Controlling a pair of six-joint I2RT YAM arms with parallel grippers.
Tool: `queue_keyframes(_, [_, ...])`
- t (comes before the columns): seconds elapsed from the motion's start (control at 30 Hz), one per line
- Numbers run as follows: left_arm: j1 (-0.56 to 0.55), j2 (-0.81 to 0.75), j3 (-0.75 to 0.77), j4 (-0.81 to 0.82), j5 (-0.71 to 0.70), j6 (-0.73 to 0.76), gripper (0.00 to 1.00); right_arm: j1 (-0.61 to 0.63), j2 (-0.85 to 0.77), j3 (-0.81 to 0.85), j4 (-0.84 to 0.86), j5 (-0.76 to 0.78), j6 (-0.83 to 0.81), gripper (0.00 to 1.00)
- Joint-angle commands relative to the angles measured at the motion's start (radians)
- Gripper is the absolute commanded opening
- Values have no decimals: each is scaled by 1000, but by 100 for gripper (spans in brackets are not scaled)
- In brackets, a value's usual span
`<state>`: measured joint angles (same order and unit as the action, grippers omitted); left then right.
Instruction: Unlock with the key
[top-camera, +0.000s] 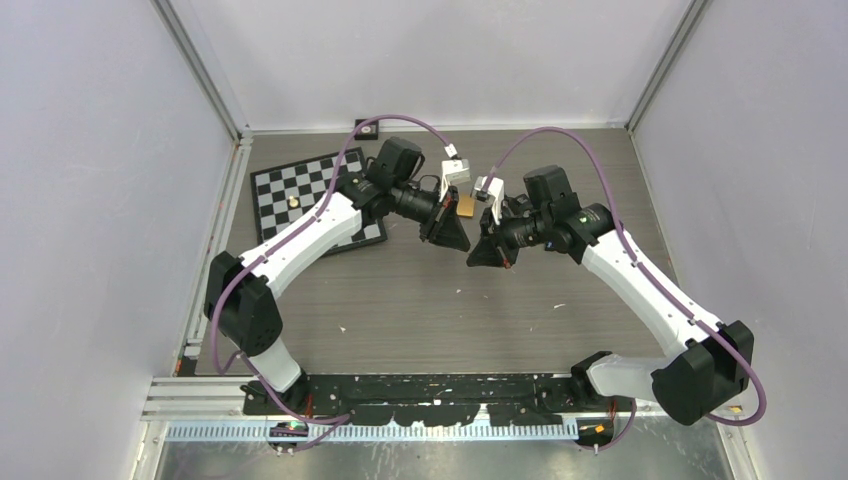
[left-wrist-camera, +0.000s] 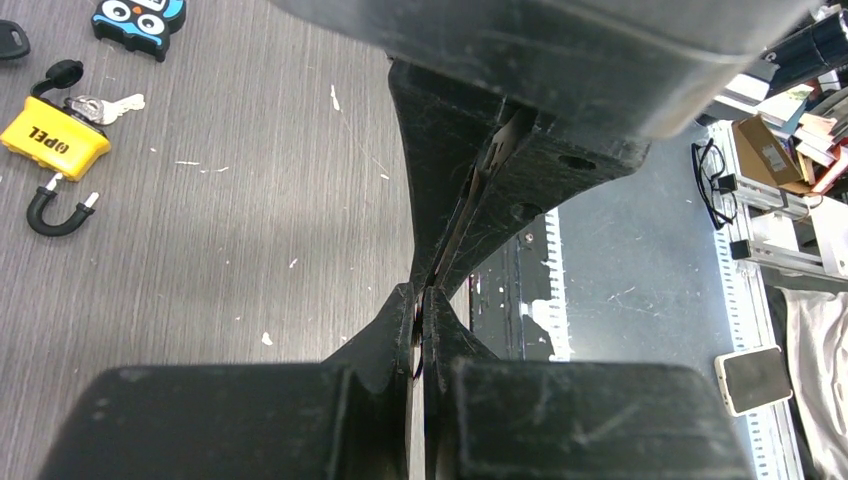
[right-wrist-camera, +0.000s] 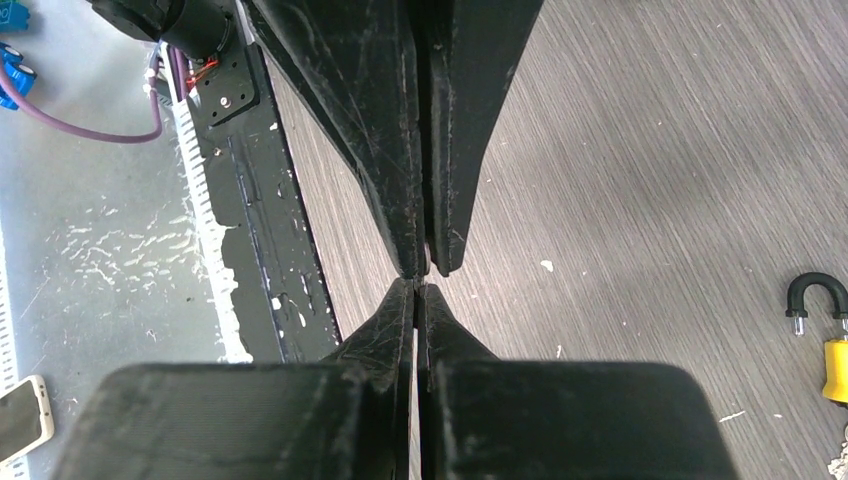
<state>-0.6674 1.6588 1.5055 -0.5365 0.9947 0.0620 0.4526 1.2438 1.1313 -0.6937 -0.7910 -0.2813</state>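
Observation:
The yellow padlock body (left-wrist-camera: 55, 140) lies on the wood table with a silver key (left-wrist-camera: 108, 104) at its top end. Its black U-shaped shackle (left-wrist-camera: 58, 213) is swung open, one leg still joined to the body. In the top view the padlock (top-camera: 466, 205) is hidden beneath the right gripper. The shackle (right-wrist-camera: 815, 295) and a corner of the body (right-wrist-camera: 835, 370) show at the right edge of the right wrist view. My left gripper (left-wrist-camera: 420, 295) and right gripper (right-wrist-camera: 418, 285) are both shut, meeting tip to tip above the table (top-camera: 467, 252), away from the padlock.
A checkerboard (top-camera: 300, 195) with a small gold piece (top-camera: 293, 202) lies at the back left. An owl-shaped tag (left-wrist-camera: 140, 20) and a black key head (left-wrist-camera: 10, 40) lie near the padlock. A black rail (top-camera: 420, 390) runs along the near edge.

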Motion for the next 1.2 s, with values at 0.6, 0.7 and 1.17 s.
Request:
queue_keyframes(0.6, [241, -264, -189, 100, -60, -156, 0, -38, -15, 21, 151, 310, 87, 67])
queue_keyframes(0.7, [261, -314, -210, 71, -95, -137, 0, -39, 60, 69, 169, 390, 96, 68])
queue_keyframes(1.17, [265, -459, -234, -162, -149, 17, 0, -53, 650, 461, 226, 608, 38, 80])
